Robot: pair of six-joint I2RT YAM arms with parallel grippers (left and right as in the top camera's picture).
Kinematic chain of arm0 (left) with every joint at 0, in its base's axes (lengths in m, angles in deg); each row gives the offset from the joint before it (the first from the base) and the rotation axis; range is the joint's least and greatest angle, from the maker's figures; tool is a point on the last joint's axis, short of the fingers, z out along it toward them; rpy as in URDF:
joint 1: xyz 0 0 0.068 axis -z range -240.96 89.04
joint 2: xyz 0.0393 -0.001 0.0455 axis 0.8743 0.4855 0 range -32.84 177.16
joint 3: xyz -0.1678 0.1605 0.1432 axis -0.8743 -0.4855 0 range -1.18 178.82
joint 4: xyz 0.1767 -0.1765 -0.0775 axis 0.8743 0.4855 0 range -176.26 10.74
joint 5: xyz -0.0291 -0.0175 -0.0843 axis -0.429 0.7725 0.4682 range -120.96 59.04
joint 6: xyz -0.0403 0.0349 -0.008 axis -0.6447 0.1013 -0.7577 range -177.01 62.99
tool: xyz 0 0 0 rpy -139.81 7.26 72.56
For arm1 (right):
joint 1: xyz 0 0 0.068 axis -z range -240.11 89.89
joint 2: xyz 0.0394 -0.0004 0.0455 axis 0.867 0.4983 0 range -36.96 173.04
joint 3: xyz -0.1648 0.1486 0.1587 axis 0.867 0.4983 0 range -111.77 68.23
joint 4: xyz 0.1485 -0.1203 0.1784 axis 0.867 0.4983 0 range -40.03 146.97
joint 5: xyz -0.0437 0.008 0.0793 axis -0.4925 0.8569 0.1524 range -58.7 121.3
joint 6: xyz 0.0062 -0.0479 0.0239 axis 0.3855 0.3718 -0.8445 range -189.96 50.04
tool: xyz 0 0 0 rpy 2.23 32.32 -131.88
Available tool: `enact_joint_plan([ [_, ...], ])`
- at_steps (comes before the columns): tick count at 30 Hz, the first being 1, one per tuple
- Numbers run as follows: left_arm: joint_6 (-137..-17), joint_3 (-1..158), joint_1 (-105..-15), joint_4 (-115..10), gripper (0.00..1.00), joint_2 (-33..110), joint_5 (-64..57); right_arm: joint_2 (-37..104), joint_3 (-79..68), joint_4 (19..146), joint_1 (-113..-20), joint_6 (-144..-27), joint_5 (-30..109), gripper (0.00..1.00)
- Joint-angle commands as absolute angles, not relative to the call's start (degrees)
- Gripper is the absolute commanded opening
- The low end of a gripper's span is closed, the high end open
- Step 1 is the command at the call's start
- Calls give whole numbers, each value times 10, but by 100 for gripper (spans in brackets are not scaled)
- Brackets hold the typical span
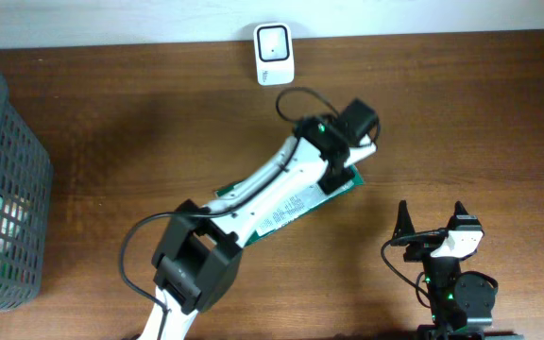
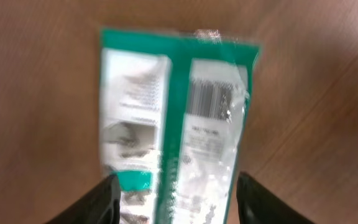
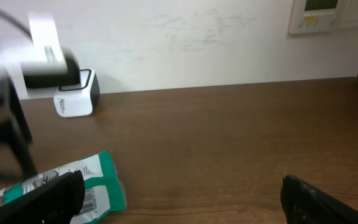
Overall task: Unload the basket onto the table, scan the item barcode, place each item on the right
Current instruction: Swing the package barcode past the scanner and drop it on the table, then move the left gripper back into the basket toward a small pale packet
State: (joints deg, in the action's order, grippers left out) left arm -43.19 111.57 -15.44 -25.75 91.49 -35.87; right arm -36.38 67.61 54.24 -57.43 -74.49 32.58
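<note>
Lying diagonally, packet (image 1: pixel 289 210) barcode-side up

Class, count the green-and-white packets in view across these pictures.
1: the packet lies flat mid-table, below the left gripper. The basket at the left edge may hide others.

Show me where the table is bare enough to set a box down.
Two free patches: the wood between the basket and the left arm, and the far right corner, right of the scanner and beyond the right gripper. Crowded: the middle, where the arm lies over the packet, and the near right edge around that gripper.
</note>
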Motion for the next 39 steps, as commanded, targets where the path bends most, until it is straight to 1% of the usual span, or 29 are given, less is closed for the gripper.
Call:
enact_joint_plan([
  [1, -450, 1220, -189, -209, 58, 912, -330, -368, 679, 545, -578, -749, 319, 98],
  [7, -454, 1370, -261, -127, 59, 912, -326, -368, 679, 545, -578, -749, 319, 98],
  [12, -482, 1525, -369, -50, 58, 912, -329, -368, 679, 545, -578, -749, 319, 98],
  [16, -530, 1647, -488, 22, 58, 912, -337, -368, 679, 545, -578, -749, 319, 98],
  [20, -618, 1738, -644, 95, 61, 912, -337, -368, 679, 545, -578, -749, 319, 98],
  [23, -666, 1747, -755, 104, 65, 912, -321, -368, 679, 545, -578, -749, 319, 98],
  [26, -710, 1740, -847, 104, 68, 912, -316, -368, 679, 545, -578, -749, 319, 98],
  [28, -716, 1733, -890, 104, 72, 912, -313, -368, 679, 545, -578, -749, 319, 98],
  [32, -732, 1708, -955, 104, 74, 912, -318, -368, 679, 545, -578, -749, 319, 98],
  [34, -735, 1675, -979, 104, 75, 913, -353, -368, 679, 545, -578, -749, 319, 98],
  [39, -735, 1572, -1019, 83, 72, 917, -368, -368, 679, 545, -578, -749, 319, 98],
])
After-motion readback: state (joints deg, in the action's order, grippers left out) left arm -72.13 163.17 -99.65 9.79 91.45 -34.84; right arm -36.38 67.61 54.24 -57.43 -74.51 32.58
